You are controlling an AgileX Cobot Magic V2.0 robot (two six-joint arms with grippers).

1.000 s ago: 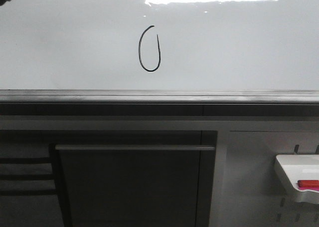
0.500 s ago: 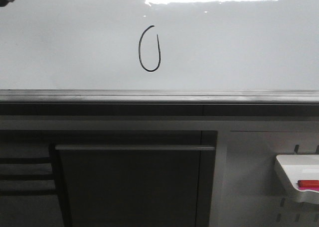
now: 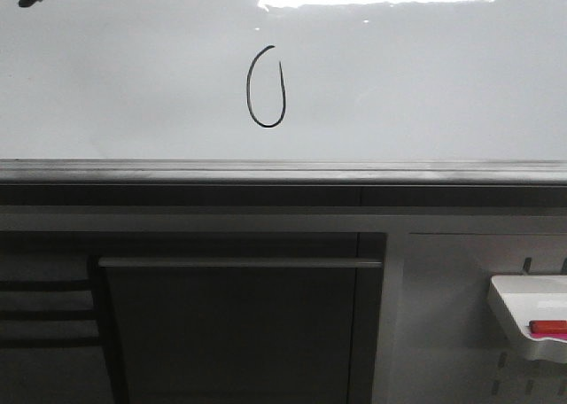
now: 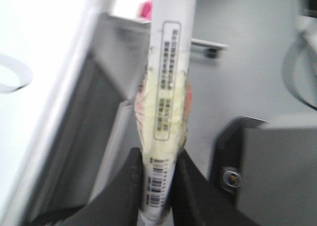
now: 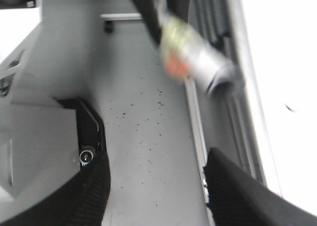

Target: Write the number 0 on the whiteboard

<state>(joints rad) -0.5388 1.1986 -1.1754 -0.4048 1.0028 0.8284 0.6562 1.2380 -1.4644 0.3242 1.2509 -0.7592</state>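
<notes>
Front view shows the glossy pale grey-white whiteboard (image 3: 425, 85) bearing a thin black narrow-oval 0 (image 3: 265, 87), while the left gripper (image 4: 157, 186) pinches a seemingly taped white marker (image 4: 166, 87) and the right gripper (image 5: 156, 186) gapes empty.

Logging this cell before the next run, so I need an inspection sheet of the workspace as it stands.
Surface: whiteboard glossy, glare patch at top, grey rail along its lower edge.
Job's things: number 0 drawn, narrow oval, small gap at top.
Clutter: white tray lower right, holding a red item.
Claws: left claw shut on marker; right claw open, holding nothing.
Cables: nothing seen.
Surroundings: dark cabinet below the rail.
</notes>
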